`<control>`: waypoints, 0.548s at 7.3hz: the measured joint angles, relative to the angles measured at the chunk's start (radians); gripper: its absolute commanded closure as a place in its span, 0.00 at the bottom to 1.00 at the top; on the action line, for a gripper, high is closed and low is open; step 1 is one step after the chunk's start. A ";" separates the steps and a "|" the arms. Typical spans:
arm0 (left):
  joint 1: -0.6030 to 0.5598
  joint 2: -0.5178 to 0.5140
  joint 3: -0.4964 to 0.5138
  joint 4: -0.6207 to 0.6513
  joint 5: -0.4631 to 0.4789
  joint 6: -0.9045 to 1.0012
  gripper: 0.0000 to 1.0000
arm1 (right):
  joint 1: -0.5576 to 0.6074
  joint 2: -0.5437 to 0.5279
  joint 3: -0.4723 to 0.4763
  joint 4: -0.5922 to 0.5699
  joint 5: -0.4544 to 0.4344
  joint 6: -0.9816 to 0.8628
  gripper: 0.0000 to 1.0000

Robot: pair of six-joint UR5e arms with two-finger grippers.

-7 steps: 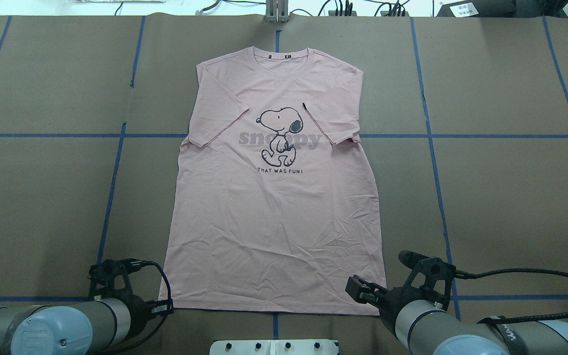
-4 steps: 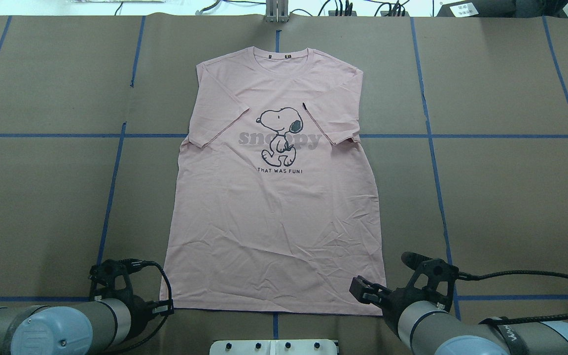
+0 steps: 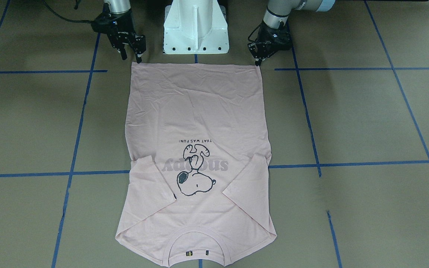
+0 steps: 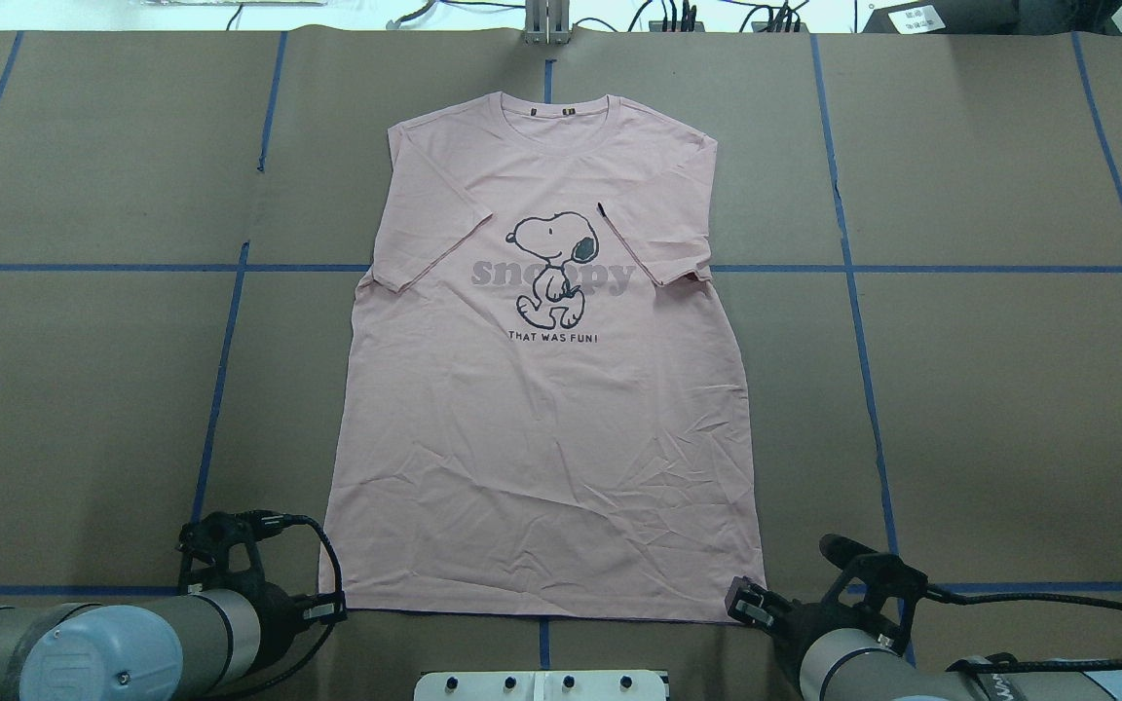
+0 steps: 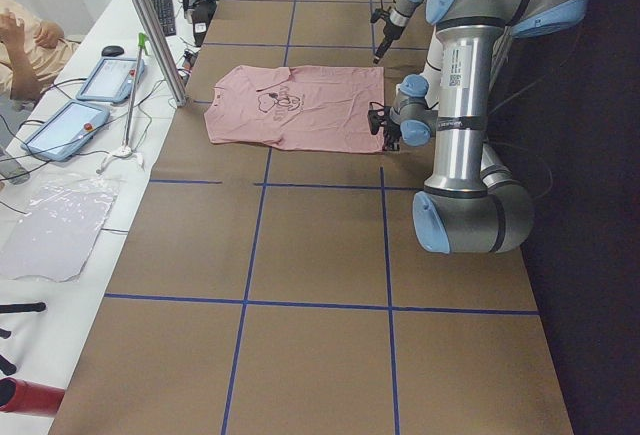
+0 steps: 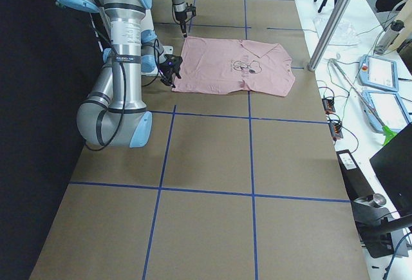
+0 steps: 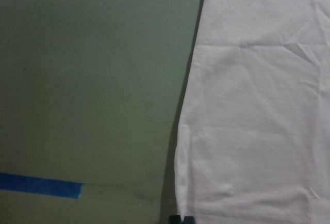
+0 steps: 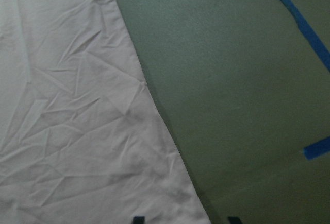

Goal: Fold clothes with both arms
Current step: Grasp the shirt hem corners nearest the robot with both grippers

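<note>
The pale pink T-shirt [image 4: 542,438] lies flat, print up, both sleeves folded inward, collar far from me and hem toward me; it also shows in the front-facing view [image 3: 196,111]. My left gripper [image 3: 258,62] stands at the hem's left corner [image 4: 327,610]. In the left wrist view its tips [image 7: 181,218] sit close together on that corner, shut on the cloth. My right gripper [image 3: 131,57] is open at the hem's right corner [image 4: 746,604]. In the right wrist view its tips [image 8: 185,219] straddle the shirt's edge [image 8: 67,105].
The white pedestal [image 3: 196,29] stands between the arms, just behind the hem. Blue tape lines [image 4: 853,321] cross the brown table cover. A metal pole [image 5: 150,25] and tablets [image 5: 60,127] stand beyond the far table edge.
My right gripper has moved back toward me and outward, down to the hem's right corner. The left gripper has hardly moved. The shirt lies as before.
</note>
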 measured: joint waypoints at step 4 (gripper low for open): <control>0.001 -0.002 -0.002 -0.001 -0.001 -0.001 1.00 | -0.028 0.000 -0.033 -0.011 0.005 0.087 0.57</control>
